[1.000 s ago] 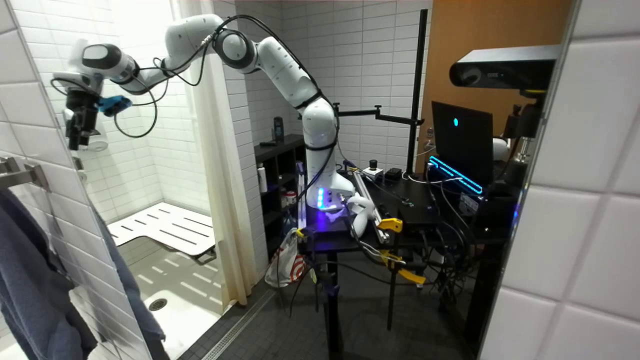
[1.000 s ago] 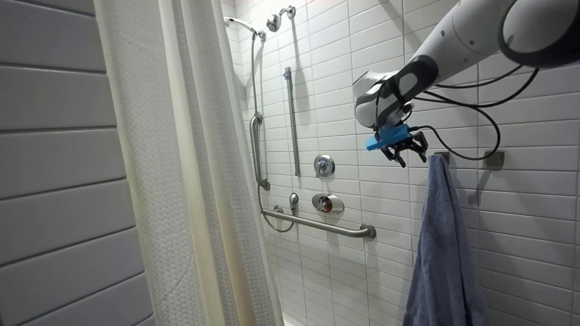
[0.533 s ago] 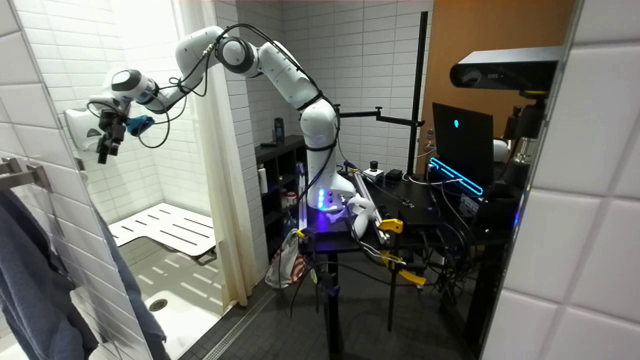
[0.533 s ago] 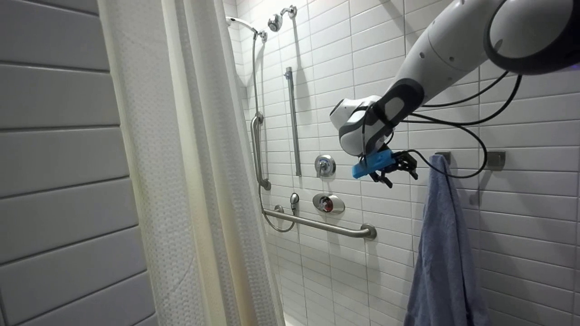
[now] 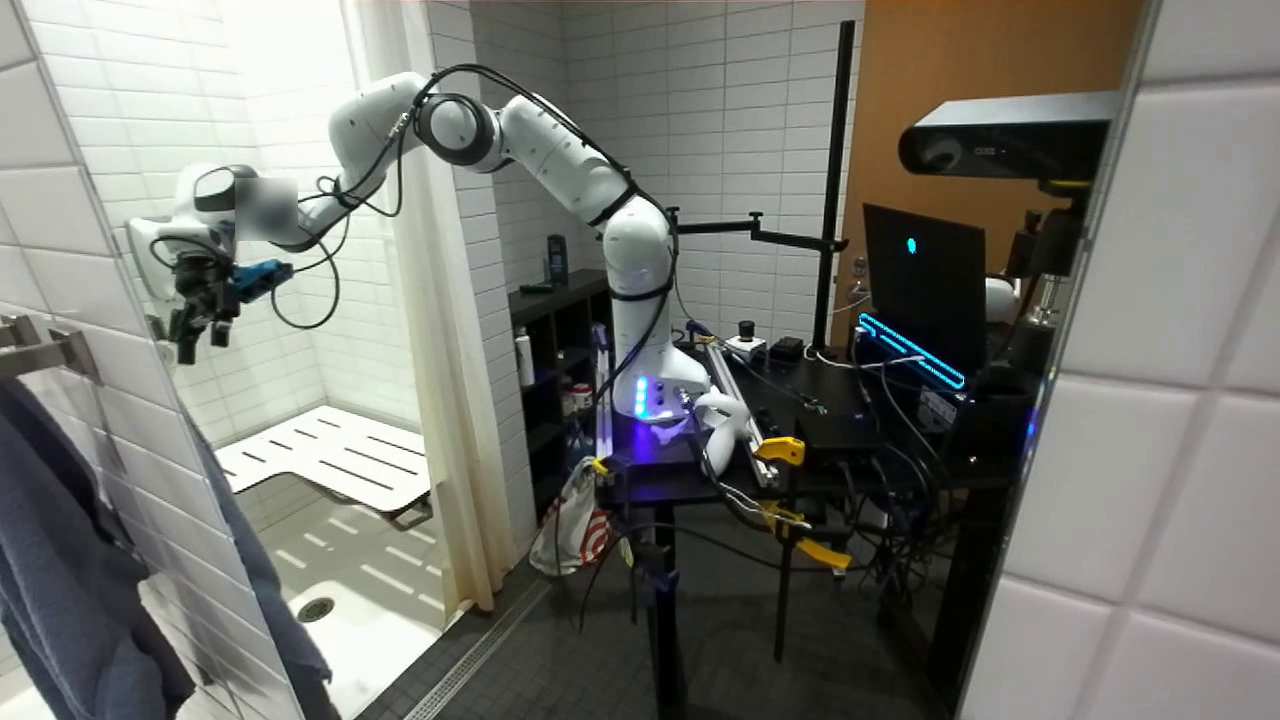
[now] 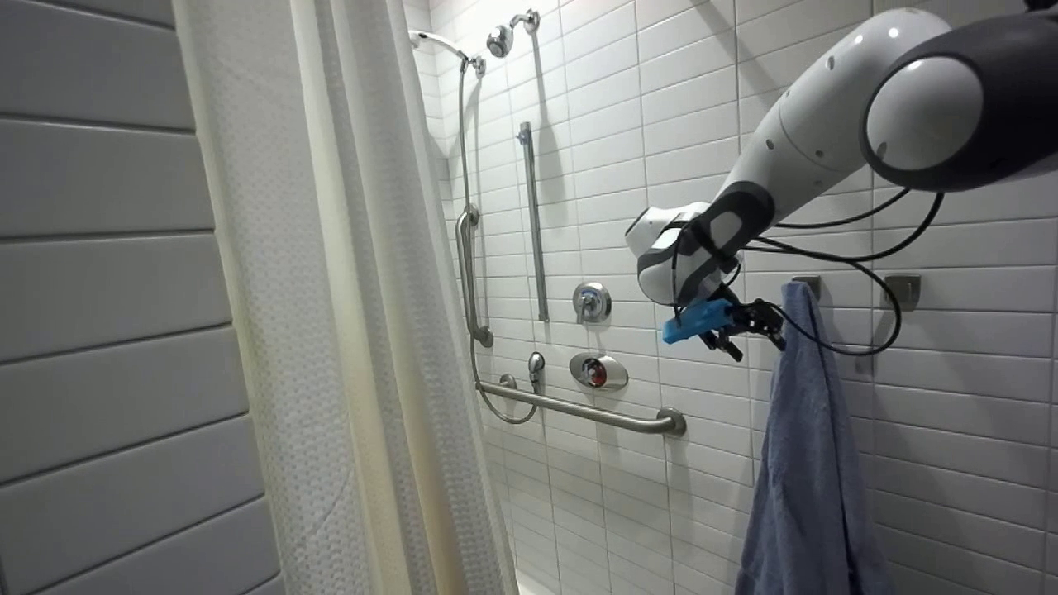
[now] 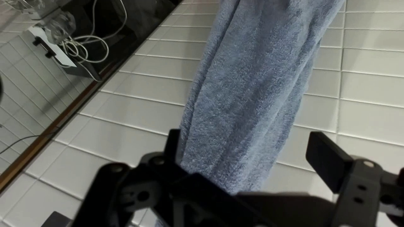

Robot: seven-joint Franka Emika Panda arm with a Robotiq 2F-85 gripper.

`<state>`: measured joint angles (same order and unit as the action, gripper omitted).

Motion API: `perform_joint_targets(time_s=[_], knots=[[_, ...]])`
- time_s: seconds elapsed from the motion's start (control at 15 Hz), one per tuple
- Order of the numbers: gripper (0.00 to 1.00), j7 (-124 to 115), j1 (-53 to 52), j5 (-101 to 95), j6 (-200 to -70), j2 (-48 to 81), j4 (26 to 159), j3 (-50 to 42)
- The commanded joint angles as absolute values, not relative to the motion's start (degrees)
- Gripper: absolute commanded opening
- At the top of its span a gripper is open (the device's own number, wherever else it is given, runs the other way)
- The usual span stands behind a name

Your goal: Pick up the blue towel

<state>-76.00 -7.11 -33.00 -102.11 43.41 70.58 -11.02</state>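
Note:
The blue towel (image 6: 810,463) is a long slate grey-blue cloth hanging in soft vertical folds from a wall hook in an exterior view. Blue cloth (image 5: 70,560) also shows at the lower left in an exterior view. My gripper (image 6: 759,349) is black, with a blue part on its mount. It points downward beside the upper left edge of the towel. It also shows at the left in an exterior view (image 5: 203,348). In the wrist view the fingers (image 7: 246,146) are wide apart with nothing gripped. The towel (image 7: 249,88) runs down behind the gap, nearer the left finger.
A metal hook (image 6: 806,286) carries the towel on the tiled wall, with another hook (image 6: 903,292) to its right. A grab bar (image 6: 595,413), shower fittings (image 6: 592,303) and a curtain (image 6: 355,289) are to the left. A white slatted seat (image 5: 330,455) stands below the arm.
The arm has come down, and the gripper is lower. In an exterior view it swung left, then right towards the towel. The towel hangs as before.

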Motion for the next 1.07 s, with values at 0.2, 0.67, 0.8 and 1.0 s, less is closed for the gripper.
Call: perform_joint_targets(time_s=[0.2, 0.67, 0.8, 1.0], knots=[[1.00, -76.8, -5.0, -27.2, -95.9, 49.2, 60.2, -12.5], [1.00, -76.5, -2.3, -22.9, -88.9, 54.3, 51.1, -13.0], [1.00, -76.3, -1.7, -21.5, -87.5, 55.2, 49.2, -12.7], [1.00, -75.9, -0.5, -18.1, -86.0, 56.2, 46.1, -11.9]])
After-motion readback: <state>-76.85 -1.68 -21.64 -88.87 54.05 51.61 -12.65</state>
